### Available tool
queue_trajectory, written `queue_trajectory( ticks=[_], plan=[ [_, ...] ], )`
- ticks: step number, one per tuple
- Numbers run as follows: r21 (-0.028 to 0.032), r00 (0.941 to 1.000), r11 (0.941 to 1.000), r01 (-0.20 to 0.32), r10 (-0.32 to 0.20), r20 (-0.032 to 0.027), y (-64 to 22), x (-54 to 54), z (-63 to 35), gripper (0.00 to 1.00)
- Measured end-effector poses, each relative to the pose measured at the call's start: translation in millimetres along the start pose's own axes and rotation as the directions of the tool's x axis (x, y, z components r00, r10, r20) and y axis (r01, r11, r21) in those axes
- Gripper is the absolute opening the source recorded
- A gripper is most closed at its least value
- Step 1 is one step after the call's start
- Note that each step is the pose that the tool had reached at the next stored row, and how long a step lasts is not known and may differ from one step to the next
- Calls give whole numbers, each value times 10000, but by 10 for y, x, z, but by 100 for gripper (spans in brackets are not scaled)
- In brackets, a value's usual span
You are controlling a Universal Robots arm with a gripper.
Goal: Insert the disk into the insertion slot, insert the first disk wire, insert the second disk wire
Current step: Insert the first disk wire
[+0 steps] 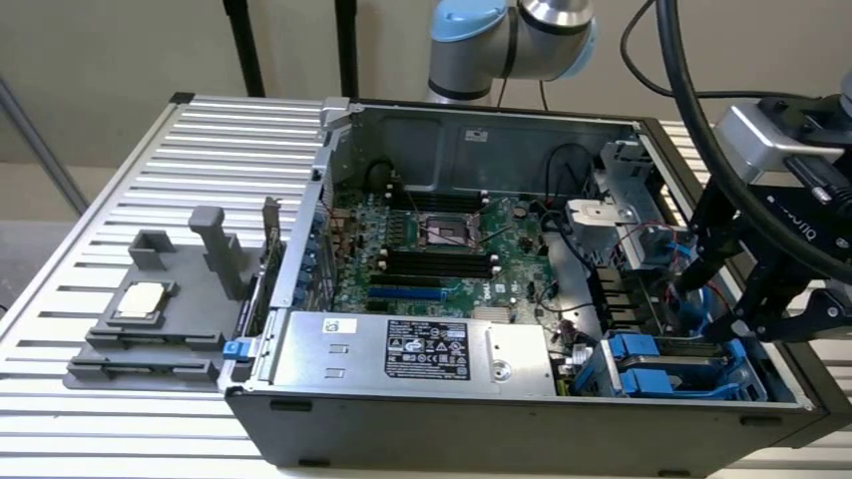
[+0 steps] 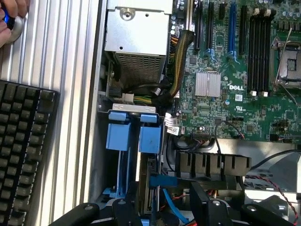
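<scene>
Now gripper (image 2: 164, 209) spread wide, holding nothing, low over the insertion slot (image 2: 134, 165). Disk (image 2: 149, 186) stands edge-on in it, between the fingers. Risk: a finger snags the blue wire (image 2: 172, 207) alongside, or nudges the disk askew.

Keyboard (image 2: 23, 155), hand (image 2: 10, 16) cut by edge; power-supply label (image 1: 426, 349) text unreadable.

Blue-framed disk (image 2: 150, 139) seated in grey insertion slot (image 2: 126, 108).
</scene>
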State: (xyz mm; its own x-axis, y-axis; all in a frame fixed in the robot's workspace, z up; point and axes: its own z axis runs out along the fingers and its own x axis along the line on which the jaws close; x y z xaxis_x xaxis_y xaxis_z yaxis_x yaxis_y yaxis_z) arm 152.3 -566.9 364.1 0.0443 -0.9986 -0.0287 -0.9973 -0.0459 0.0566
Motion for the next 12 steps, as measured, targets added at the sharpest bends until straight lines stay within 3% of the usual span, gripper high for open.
queue_trajectory(
  ticks=[3,12],
  plan=[
    [-21,10000,10000,1,-1,21,0,60,-18,55],
    [-254,10000,9997,-3,4,71,-155,251,-32,55]
  ],
)
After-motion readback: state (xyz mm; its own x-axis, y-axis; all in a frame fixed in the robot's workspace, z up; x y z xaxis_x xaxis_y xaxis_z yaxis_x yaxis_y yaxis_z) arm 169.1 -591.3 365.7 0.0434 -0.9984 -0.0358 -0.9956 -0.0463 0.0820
